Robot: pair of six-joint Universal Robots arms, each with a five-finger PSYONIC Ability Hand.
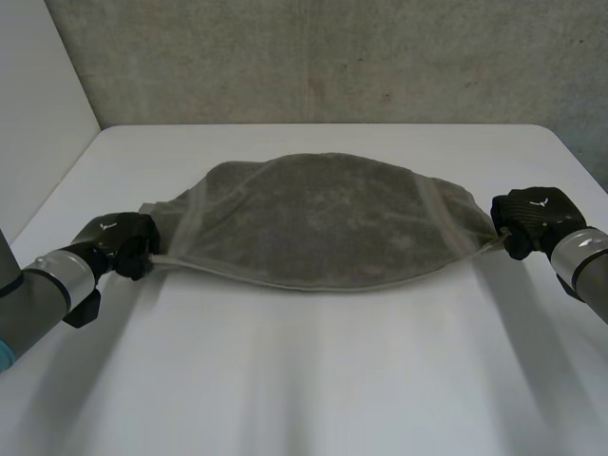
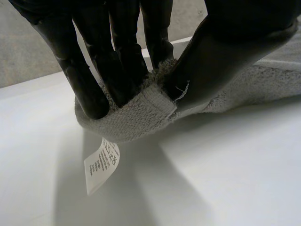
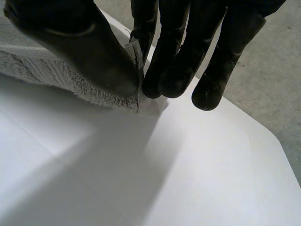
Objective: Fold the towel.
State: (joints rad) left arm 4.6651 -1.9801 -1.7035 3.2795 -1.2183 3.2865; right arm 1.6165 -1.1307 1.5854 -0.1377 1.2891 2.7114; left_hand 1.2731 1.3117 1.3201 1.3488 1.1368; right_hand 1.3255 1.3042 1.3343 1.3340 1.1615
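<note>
A grey-green towel [image 1: 323,228] is stretched across the middle of the white table [image 1: 313,380], its near edge lifted between both hands. My left hand [image 1: 123,242] pinches the towel's left near corner [image 2: 136,113] between thumb and fingers; a white care label [image 2: 101,165] hangs below that corner. My right hand [image 1: 534,218] pinches the right near corner [image 3: 138,96] between thumb and fingers, just above the tabletop. The towel's far part sags onto the table in a rounded heap.
A grey concrete wall [image 1: 323,57] stands behind the table. The table's right edge and the floor [image 3: 277,84] lie beyond my right hand. Bare tabletop stretches in front of the towel.
</note>
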